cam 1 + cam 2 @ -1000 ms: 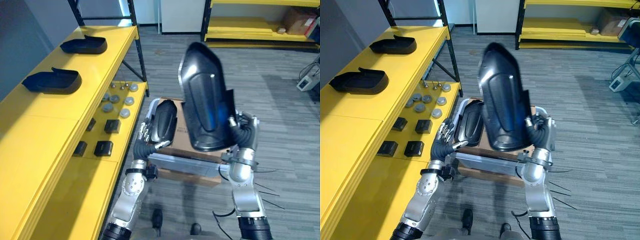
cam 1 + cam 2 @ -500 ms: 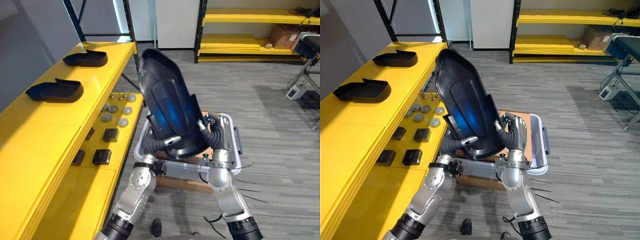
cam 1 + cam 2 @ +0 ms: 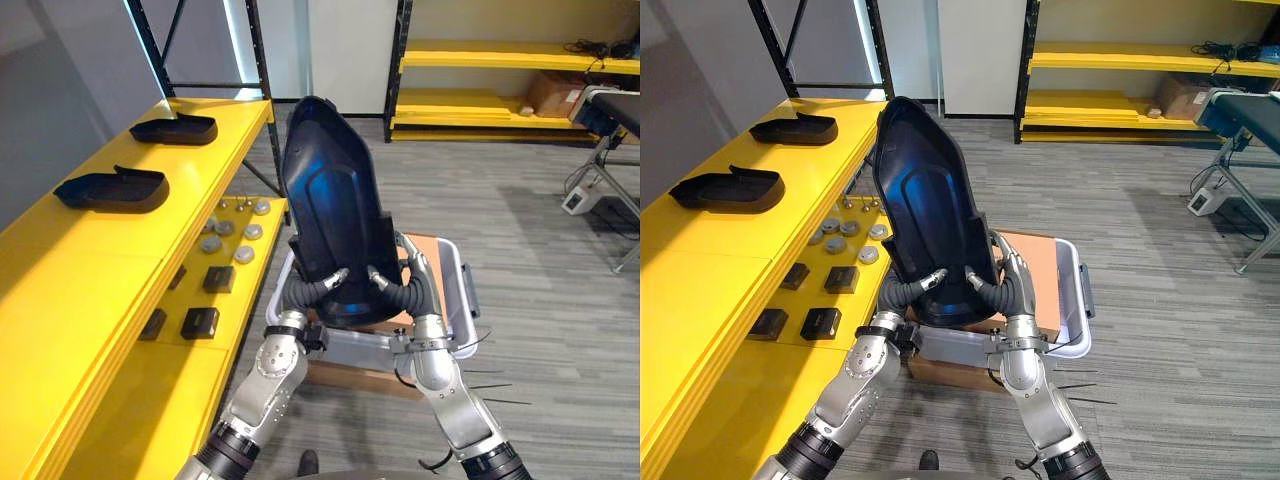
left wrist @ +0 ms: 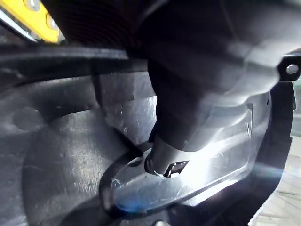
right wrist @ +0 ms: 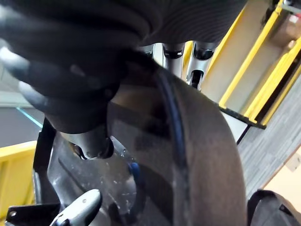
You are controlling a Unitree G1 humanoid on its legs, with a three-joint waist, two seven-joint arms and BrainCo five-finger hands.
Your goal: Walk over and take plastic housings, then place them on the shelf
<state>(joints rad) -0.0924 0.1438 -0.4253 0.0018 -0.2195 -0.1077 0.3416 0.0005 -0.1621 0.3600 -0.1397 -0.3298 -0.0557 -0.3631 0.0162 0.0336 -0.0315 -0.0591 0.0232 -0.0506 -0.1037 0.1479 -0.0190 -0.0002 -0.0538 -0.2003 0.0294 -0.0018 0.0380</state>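
Observation:
A large black plastic housing (image 3: 335,210) stands nearly upright in front of me, its hollow side towards me, held between both hands at its lower end. My left hand (image 3: 308,292) grips the lower left edge: its thumb (image 4: 164,157) presses the inner surface and its fingers are behind the shell. On the lower right my right hand (image 3: 405,292) has its thumb (image 5: 91,141) on the inside and straight fingers (image 5: 174,47) along the back of the rim. Two more black housings (image 3: 112,188) (image 3: 174,129) lie on the yellow shelf top (image 3: 90,260) to my left.
Below the hands a grey bin (image 3: 458,292) sits on a cardboard box (image 3: 350,378). The lower yellow shelf level holds round grey parts (image 3: 228,238) and black blocks (image 3: 200,322). Black shelf posts (image 3: 262,90) rise behind. More yellow racks (image 3: 500,60) stand far back; a stand (image 3: 600,160) is at right.
The view has shifted. My left hand came off the bin and closed on the housing's lower left. The housing swung from a lean to nearly upright. My right hand's fingers straightened.

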